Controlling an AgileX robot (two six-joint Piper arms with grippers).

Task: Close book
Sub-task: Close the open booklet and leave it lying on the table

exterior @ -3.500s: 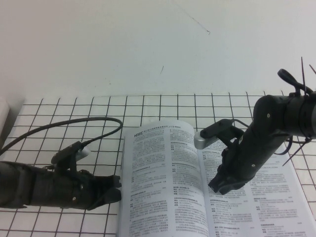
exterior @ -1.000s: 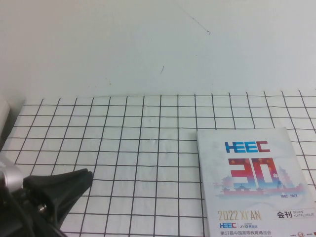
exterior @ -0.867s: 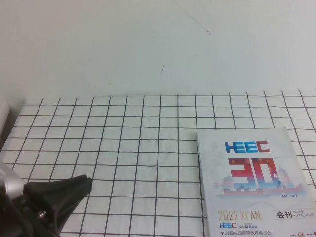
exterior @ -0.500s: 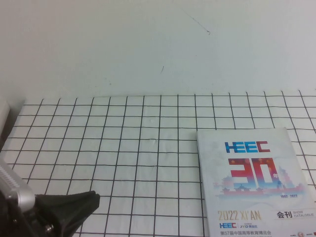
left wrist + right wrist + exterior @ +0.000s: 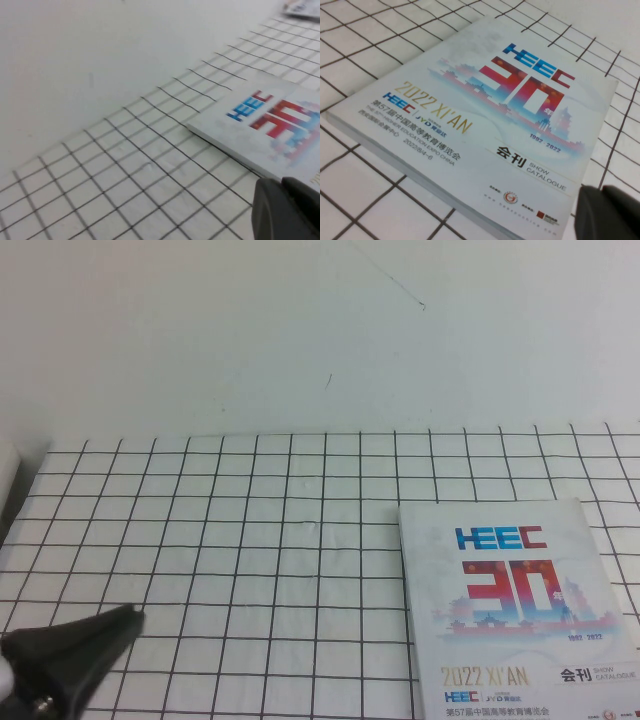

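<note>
Counter [image 5: 250,540]: white, ruled with a black grid, with a plain wall along its far edge; only the book lies on the part in view
Book [image 5: 515,615]: flat on the right side of the counter, running from mid-depth toward the near edge; closed, front cover up, showing "HEEC", a large red and blue "30" and "2022 XI'AN"; the cover sits flush on the pages with no leaf lifting, and nothing touches it or rests on it
Left end effector [image 5: 100,632]: a dark tip at the near left corner of the counter, well apart from the book; its wrist view shows only a dark corner of it with the book beyond; nothing is seen in it, and whether it is apart or together cannot be told
Right end effector [image 5: 607,210]: out of the high view; its wrist view shows a dark piece of it just off a corner of the book and seemingly raised above the cover; nothing is seen in it, and whether it is apart or together cannot be told
Done: by the look of it the whole task, since the book is shut and lies square and settled
Left: nothing on the book itself; at most parking both arms clear of it
</note>
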